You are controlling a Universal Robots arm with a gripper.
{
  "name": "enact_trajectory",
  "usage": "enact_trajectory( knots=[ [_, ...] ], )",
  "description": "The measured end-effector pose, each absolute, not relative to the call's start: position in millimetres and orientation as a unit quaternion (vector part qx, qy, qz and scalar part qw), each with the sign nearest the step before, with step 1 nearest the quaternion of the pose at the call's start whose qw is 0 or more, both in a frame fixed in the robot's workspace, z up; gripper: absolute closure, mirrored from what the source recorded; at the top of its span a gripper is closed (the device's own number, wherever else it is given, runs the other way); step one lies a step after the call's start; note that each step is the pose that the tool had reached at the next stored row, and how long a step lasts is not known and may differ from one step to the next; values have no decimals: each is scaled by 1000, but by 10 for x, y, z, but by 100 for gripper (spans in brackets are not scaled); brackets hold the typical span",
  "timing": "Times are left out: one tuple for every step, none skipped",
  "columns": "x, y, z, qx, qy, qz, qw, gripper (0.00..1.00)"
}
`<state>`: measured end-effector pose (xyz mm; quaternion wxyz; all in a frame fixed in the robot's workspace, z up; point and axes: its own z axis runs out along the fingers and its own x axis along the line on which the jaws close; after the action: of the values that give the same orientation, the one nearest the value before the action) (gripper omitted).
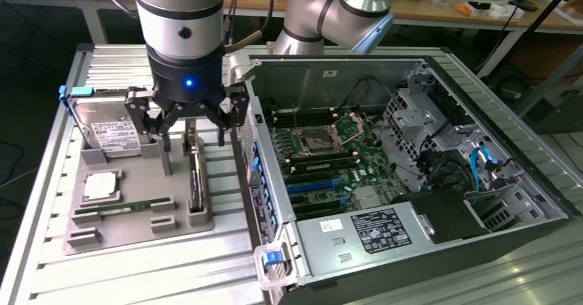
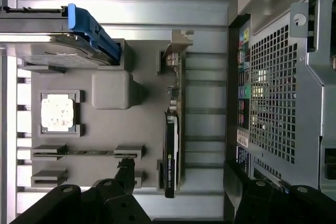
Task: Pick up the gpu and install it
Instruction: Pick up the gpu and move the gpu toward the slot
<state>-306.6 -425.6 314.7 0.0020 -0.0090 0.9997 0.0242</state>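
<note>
One arm here, and it's hanging its end effector [image 1: 190, 133] with jaws spread wide and gripping nothing, right above the gpu [image 1: 194, 175]. The card is standing on its long edge in a slot of the grey parts tray [image 1: 136, 216] on the surface, just beside the open pc case [image 1: 410, 148]. Looks to me like it's sitting at the pick-up stage, install not started, and grabbing is calling for fingers straddling that thin upright card squarely.
</note>
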Motion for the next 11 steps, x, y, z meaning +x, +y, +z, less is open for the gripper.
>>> enact_trajectory(
  knots=[
    [-3066,-4258,3123,-9,1000,24,2,22],
    [-3066,-4260,3103,-9,1000,24,2,22],
    [-3066,-4262,3080,-9,1000,24,2,22],
    [-3066,-4264,3053,-9,1000,24,2,22],
    [-3066,-4267,3020,-9,1000,24,2,22],
    [-3066,-4271,2985,-9,1000,24,2,22],
    [-3066,-4274,2956,-9,1000,24,2,22],
    [-3066,-4275,2940,-9,1000,24,2,22],
    [-3066,-4277,2918,-9,1000,24,2,22],
    [-3066,-4279,2893,-9,1000,24,2,22],
    [-3065,-4281,2874,-9,1000,24,2,22]
  ],
)
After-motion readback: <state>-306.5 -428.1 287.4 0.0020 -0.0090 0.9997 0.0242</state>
